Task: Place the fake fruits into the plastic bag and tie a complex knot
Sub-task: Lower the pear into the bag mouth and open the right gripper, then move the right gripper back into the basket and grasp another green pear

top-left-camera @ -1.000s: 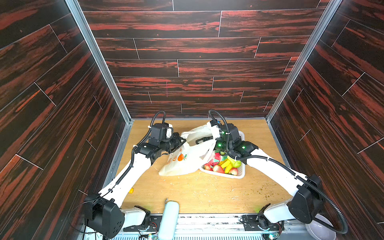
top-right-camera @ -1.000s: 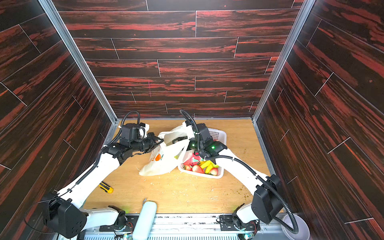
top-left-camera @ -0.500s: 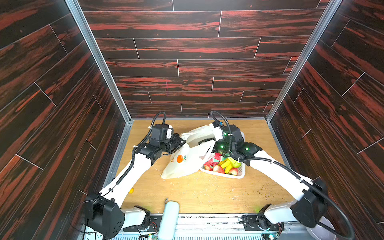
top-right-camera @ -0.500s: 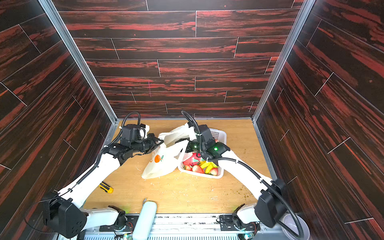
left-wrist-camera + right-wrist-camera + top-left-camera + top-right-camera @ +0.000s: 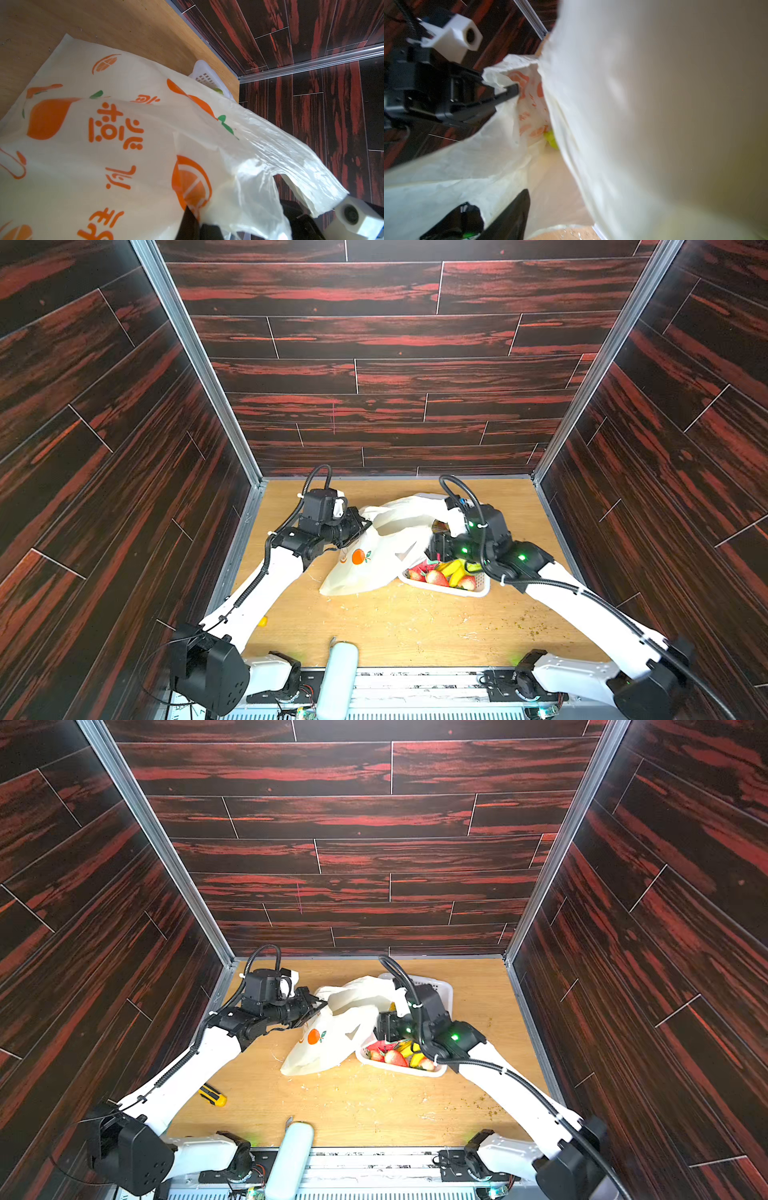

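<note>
Pinching the rim of the plastic bag (image 5: 374,560), the left end effector (image 5: 365,527) is clamped on the thin film and holds the mouth up off the tabletop (image 5: 395,626). The right end effector (image 5: 432,543) sits at that mouth, jaws wide, with nothing visible between them. 1 yellow-green fruit (image 5: 551,139) lies inside the bag; the other fake fruits (image 5: 440,574) sit in the white basket (image 5: 478,590). The slick film could slip from the pinch and collapse the mouth, the right end effector could snag it, and the slumped bag may let fruit roll out.
</note>
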You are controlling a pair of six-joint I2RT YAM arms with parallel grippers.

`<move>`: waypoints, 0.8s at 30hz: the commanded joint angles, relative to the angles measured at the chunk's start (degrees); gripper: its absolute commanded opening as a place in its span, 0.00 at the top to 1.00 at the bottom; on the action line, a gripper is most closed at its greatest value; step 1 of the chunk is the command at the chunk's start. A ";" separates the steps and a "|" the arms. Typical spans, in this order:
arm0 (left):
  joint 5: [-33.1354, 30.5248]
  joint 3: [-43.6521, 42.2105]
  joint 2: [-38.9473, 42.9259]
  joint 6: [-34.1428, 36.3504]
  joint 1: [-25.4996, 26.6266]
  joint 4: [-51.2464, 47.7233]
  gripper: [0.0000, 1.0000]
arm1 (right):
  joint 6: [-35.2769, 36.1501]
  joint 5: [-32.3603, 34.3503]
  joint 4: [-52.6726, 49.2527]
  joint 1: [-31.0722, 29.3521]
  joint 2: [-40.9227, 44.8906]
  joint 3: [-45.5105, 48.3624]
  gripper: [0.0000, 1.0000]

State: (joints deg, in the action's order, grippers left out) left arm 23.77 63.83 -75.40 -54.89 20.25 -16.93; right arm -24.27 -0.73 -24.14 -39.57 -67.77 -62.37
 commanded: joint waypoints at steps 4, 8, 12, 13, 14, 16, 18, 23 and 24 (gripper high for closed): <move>-0.99 -0.54 -0.23 -0.79 -0.21 1.37 1.00 | 1.31 4.19 -9.11 1.79 4.89 1.82 0.18; -1.49 -0.78 -0.06 -0.88 -0.23 1.48 1.00 | 2.51 5.76 -13.36 4.65 6.10 1.25 0.14; -1.51 -0.95 0.07 -0.96 -0.22 1.68 1.00 | 2.98 5.20 -15.79 9.04 6.65 0.95 0.13; -1.52 -1.00 0.16 -0.97 -0.21 1.72 1.00 | 3.09 4.44 -16.09 10.27 6.58 0.98 0.13; -1.64 -1.13 0.22 -0.90 -0.31 1.66 1.00 | 3.37 3.70 -16.32 11.14 6.60 1.01 0.13; -2.17 -1.30 0.60 -0.79 -0.39 1.46 1.00 | 4.07 3.19 -17.14 12.25 6.69 0.81 0.13; -3.04 -1.62 1.08 -0.76 -0.56 1.44 1.00 | 4.92 2.75 -17.81 13.55 7.33 0.76 0.13; -4.68 -2.89 2.65 -0.83 -1.04 2.44 1.00 | 7.90 0.50 -20.56 17.33 6.45 -0.51 0.11; -4.53 -3.29 2.88 -0.96 -1.17 2.76 1.00 | 8.46 0.72 -21.02 17.55 5.70 -0.88 0.11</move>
State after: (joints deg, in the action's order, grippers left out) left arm 20.71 61.58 -74.91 -55.51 19.64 -15.57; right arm -18.31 1.13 -41.76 -22.70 -61.76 -61.19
